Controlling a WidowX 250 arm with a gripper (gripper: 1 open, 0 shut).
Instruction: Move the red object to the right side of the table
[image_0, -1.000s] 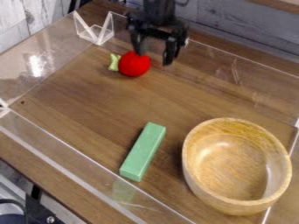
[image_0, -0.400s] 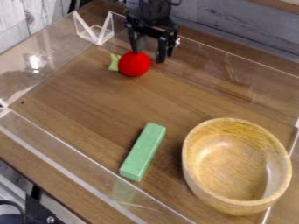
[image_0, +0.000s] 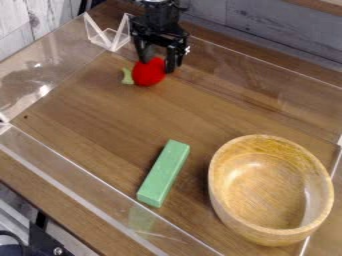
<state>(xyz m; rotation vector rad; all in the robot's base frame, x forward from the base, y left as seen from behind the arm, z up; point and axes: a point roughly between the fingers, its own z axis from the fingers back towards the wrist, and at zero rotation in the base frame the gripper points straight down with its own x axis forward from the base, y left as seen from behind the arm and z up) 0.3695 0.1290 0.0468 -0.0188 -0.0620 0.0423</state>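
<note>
The red object (image_0: 148, 72), a small rounded toy fruit with a green leafy end on its left, lies near the back, left of centre, of the brown wood-grain table (image_0: 227, 110). My black gripper (image_0: 158, 55) points straight down and hangs open right over the fruit. Its fingers straddle the fruit's top, one finger (image_0: 175, 57) just to the right of it. I cannot tell whether the fingers touch the fruit.
A green rectangular block (image_0: 163, 172) lies near the front middle. A round light wooden bowl (image_0: 271, 188) stands at the front right. Low clear acrylic walls (image_0: 60, 45) border the tabletop, with a folded clear piece (image_0: 106, 33) at the back left.
My gripper has moved left and come down, from above and right of the fruit to directly over it. The fruit has shifted slightly left; the block and bowl have stayed put.
</note>
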